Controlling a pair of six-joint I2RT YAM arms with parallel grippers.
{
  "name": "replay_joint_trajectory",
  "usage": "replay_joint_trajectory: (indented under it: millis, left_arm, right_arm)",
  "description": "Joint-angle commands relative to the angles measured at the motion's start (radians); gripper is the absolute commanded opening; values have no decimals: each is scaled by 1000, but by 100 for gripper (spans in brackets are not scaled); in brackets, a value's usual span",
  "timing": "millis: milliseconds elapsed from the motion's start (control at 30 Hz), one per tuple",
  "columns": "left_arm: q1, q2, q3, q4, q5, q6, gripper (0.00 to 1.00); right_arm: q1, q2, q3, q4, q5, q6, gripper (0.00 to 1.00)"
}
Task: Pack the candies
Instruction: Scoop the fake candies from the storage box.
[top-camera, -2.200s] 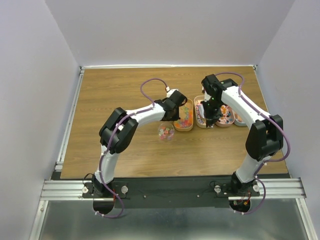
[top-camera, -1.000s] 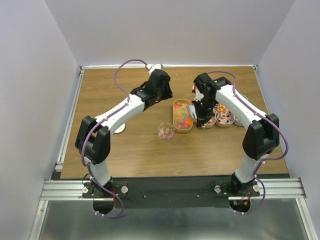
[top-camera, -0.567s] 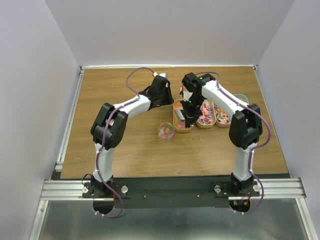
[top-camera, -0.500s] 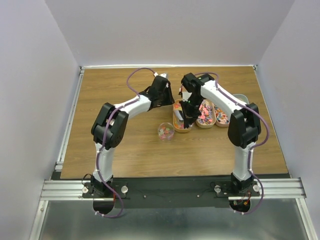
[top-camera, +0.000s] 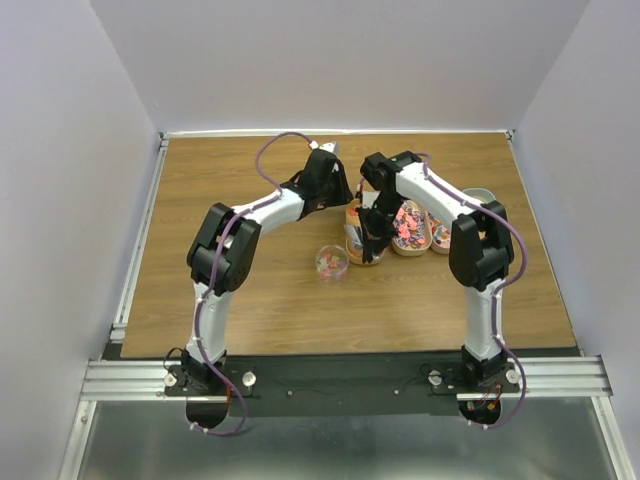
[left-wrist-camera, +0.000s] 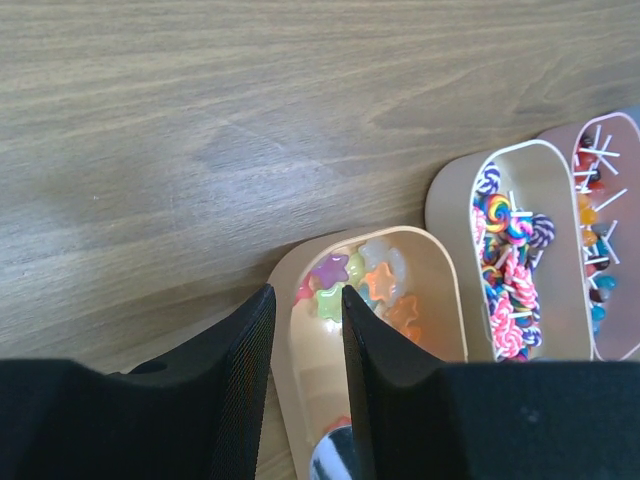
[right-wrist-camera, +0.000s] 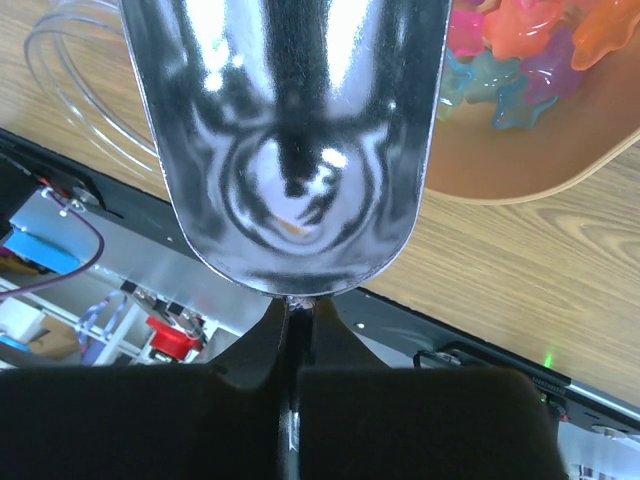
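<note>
Top external: right gripper (top-camera: 372, 232), clamping the scoop (right-wrist-camera: 290, 150), has swung toward nine o'clock over the tray (left-wrist-camera: 452, 290) of candies (left-wrist-camera: 365, 285), its rim straddled by left gripper (left-wrist-camera: 305, 300)'s parted jaws.

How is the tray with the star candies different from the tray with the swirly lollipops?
The star tray holds chunky stars without sticks; the lollipop tray holds swirly rounds on white sticks. The left gripper straddles the star tray's rim, and the metal scoop is at it; neither is at the lollipop tray. Both are peach, oblong, side by side on the wooden table.
</note>
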Motion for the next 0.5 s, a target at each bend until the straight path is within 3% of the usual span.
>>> replay_joint_trajectory:
  millis: [0, 467]
  left_arm:
    - [-4, 22, 9, 22, -5, 19, 41]
    - [-12, 20, 13, 25, -5, 30, 41]
  right_arm:
    - [2, 22, 8, -61, -9, 32, 1]
    - [-57, -29, -38, -61, -27, 25, 1]
